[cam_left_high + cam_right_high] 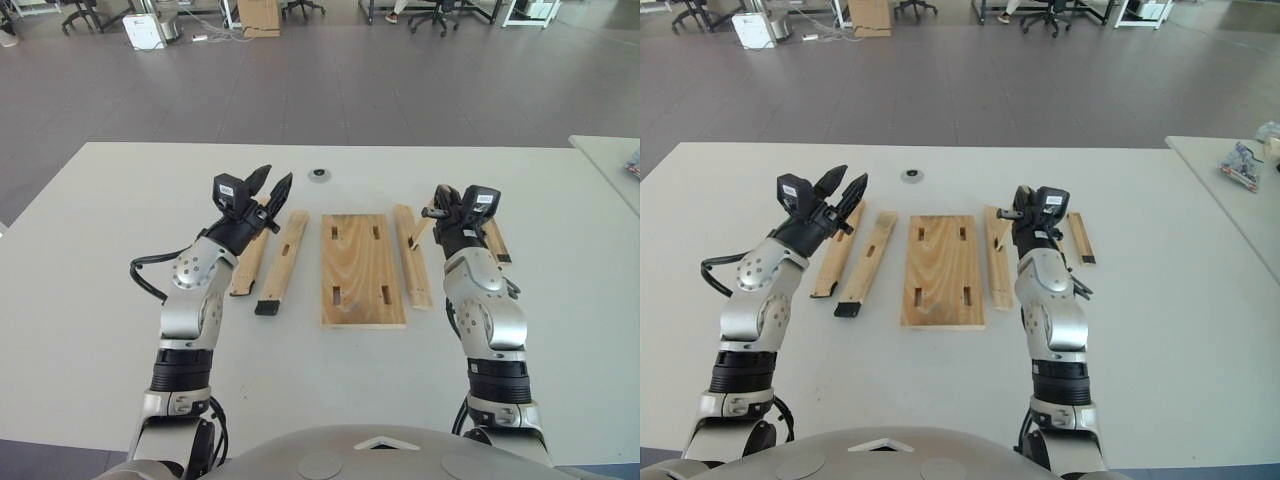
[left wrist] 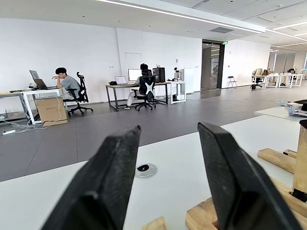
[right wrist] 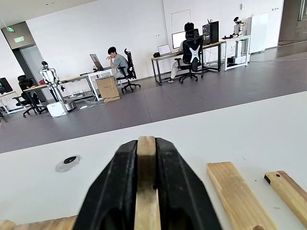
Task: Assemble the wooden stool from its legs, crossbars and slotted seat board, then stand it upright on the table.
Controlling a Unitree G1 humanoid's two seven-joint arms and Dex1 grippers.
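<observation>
This is a large open office. Desks [image 2: 120, 87] with monitors [image 2: 134, 74] stand along a white wall, with black swivel chairs [image 2: 145, 91] on the grey floor [image 1: 350, 90]. A cardboard box [image 2: 52, 110] sits beside one desk.

I see the seat board [image 1: 363, 268] in pale honey wood with wavy darker grain and four dark slots. Left of the board, the inner leg [image 1: 285, 255] is the same light wood with a black cap [image 1: 266, 307], and the outer leg [image 1: 246, 272] is tan with a black end. Right of the board, another leg [image 1: 411, 258] matches. The table [image 1: 100, 250] is plain white. Beyond the board is a silver grommet [image 1: 319, 175] with a dark centre. The left gripper [image 1: 279, 175] and right gripper [image 3: 146, 141] have black fingers; the right one's wooden strip [image 3: 146, 191] is pale tan.
</observation>
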